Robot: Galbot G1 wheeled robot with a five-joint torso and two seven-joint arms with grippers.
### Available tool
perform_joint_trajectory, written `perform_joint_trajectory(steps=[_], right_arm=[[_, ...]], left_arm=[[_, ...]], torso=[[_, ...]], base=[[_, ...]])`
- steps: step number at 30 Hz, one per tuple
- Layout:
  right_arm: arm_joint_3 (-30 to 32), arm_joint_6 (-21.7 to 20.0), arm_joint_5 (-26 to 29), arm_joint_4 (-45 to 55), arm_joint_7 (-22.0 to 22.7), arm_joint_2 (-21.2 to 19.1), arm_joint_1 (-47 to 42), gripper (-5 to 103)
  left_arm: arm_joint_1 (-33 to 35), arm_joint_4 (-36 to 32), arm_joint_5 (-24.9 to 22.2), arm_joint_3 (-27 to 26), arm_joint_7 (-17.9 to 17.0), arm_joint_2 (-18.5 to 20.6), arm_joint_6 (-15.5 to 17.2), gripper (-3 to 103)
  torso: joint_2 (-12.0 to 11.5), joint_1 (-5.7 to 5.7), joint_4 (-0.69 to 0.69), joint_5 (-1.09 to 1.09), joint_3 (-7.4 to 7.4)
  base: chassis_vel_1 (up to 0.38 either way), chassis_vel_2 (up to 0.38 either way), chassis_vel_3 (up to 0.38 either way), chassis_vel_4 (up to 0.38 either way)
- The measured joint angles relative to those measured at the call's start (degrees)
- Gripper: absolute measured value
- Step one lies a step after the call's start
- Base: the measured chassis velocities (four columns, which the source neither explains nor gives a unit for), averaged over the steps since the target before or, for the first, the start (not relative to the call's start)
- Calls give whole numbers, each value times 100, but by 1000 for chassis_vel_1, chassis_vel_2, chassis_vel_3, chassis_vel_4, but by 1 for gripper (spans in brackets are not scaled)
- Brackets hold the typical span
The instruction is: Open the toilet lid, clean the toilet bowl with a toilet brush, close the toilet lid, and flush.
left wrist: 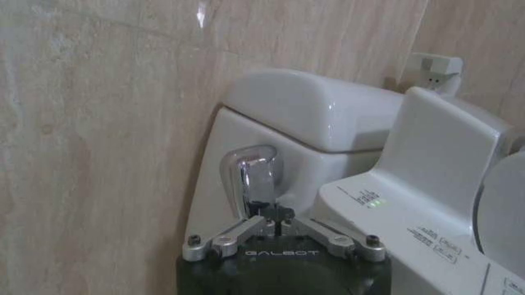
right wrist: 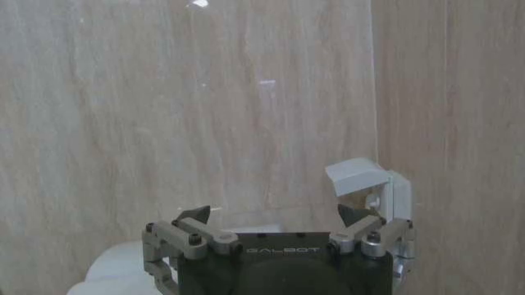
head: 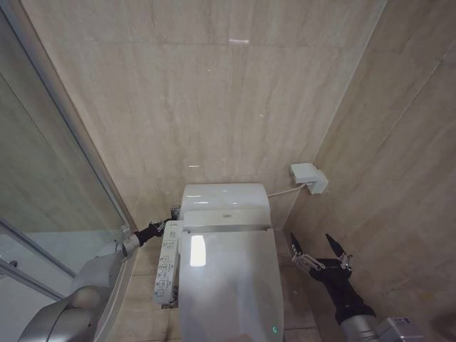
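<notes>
The toilet lid (head: 231,285) lies closed over the bowl, between the left glass partition (head: 43,185) and the right wall. The left end effector (left wrist: 279,222), fingers together, touches the chrome flush lever (left wrist: 250,181) on the tank's (head: 224,197) left side. The right end effector (head: 319,249) hangs spread apart in the open gap right of the toilet.

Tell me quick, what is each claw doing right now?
Left gripper: shut, fingertips at the chrome flush lever on the tank's side.
Right gripper: open, holding nothing, beside the toilet lid.

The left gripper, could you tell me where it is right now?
The left gripper is at the chrome flush lever on the tank's left side, fingers closed together against it, beside the button panel.
</notes>
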Motion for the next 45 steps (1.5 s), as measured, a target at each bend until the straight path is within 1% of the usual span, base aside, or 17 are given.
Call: perform_joint_trajectory(steps=[13,17,19,20,23,24,27,28,29,32,33,34,35,38,40,42,45], right_arm=[[0,0,0,0,0,0,0,100],[0,0,0,0,0,0,0,100],[0,0,0,0,0,-1,0,100],[0,0,0,0,0,-1,0,100],[1,0,0,0,0,0,0,100],[1,0,0,0,0,0,0,100],[1,0,0,0,0,-1,0,100],[0,0,0,0,0,0,0,100],[0,0,0,0,0,0,0,100],[0,0,0,0,0,0,0,100],[1,0,0,0,0,-1,0,100],[1,0,0,0,0,-1,0,100],[1,0,0,0,0,0,0,100],[1,0,-1,0,0,0,0,100],[0,0,0,0,0,-1,0,100],[1,0,0,0,0,-1,0,100],[0,0,0,0,0,1,0,100]], left_arm=[[232,-36,51,-213,-509,19,-52,0],[314,-227,-129,-285,-647,20,-164,0],[504,-635,-371,-361,-1121,18,-290,0],[504,-635,-371,-361,-1121,18,-290,0],[941,-1566,-621,-465,-2338,11,-368,0],[941,-1566,-621,-465,-2338,11,-368,0],[1270,-2456,-798,-416,-3482,14,-335,0],[1352,-2655,-819,-387,-3737,15,-308,0],[1352,-2655,-819,-387,-3737,15,-308,0],[1630,-3387,-915,-349,-4645,8,-181,0],[1774,-3737,-935,-322,-5051,19,-37,0],[1774,-3737,-935,-322,-5051,19,-37,0],[1973,-4200,-942,-284,-5518,48,204,0],[2469,-5292,-973,-314,-6365,85,828,0],[2572,-5480,-992,-345,-6492,85,919,0],[3018,-6219,-1028,-555,-6878,95,1188,0],[3399,-6735,-1044,-793,-6983,108,1288,0]], torso=[[1,-1,0,0,-1],[1,-1,-1,0,-1],[2,-1,-5,3,-2],[2,-1,-5,3,-2],[2,-1,-1,0,-1],[2,-1,-1,0,-1],[3,-1,-1,4,-2],[3,-1,-1,2,-2],[3,-1,-1,2,-2],[3,-1,-1,3,-2],[3,-1,-1,3,-1],[3,-1,-1,3,-1],[3,-1,-2,1,-1],[3,-2,-1,3,-2],[3,-2,-1,2,-2],[3,-2,-1,3,-2],[3,-2,-1,2,-2]], base=[[0,0,0,0],[0,0,0,0],[0,0,0,0],[0,0,0,0],[0,0,0,0],[0,0,0,0],[0,0,0,0],[0,0,0,0],[0,0,0,0],[0,0,0,0],[0,0,0,0],[0,0,0,0],[0,0,0,0],[0,0,0,0],[0,0,0,0],[0,0,0,0],[0,0,0,0]])
